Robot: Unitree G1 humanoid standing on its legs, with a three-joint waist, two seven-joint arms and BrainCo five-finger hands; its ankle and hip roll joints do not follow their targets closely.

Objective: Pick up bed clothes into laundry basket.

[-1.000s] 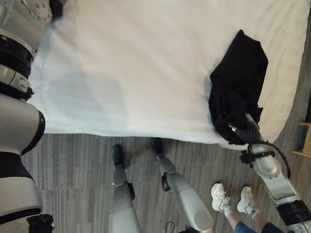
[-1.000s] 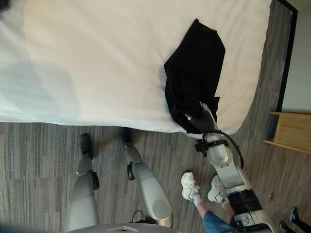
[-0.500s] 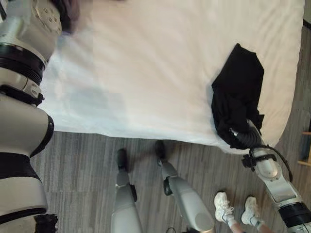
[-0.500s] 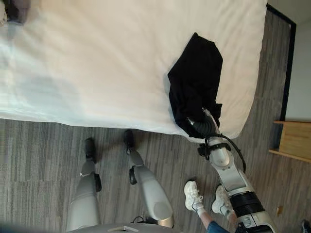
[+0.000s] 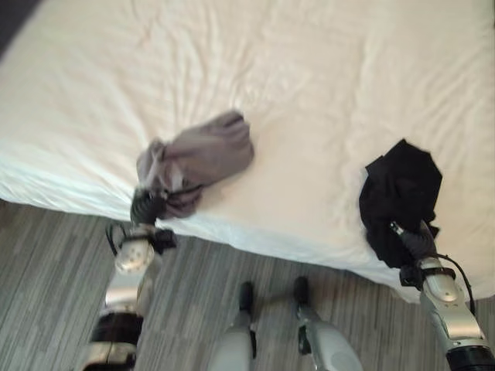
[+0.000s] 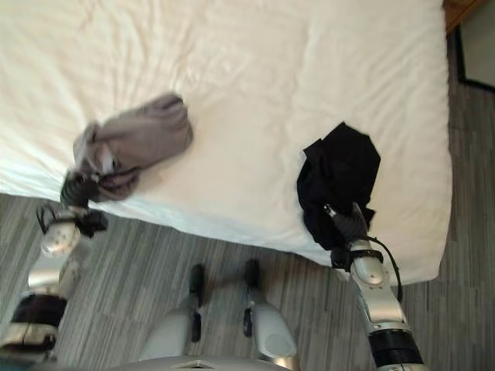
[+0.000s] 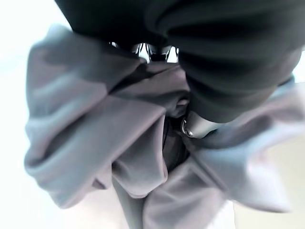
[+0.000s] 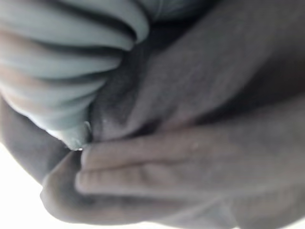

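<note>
On white bed (image 5: 309,69), left hand (image 5: 147,205) clutching grey garment (image 5: 197,158), right hand (image 5: 414,241) buried in black garment (image 5: 398,193)

No legible text, labels, numbers or signs appear on any surface in the four views of this moment.

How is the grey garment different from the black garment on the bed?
The grey garment is pale and lies at the left hand; the black garment is dark and lies at the right hand. The grey one stretches out along the bed; the black one is bunched more tightly. Both are crumpled and lie near the bed's front edge.
</note>
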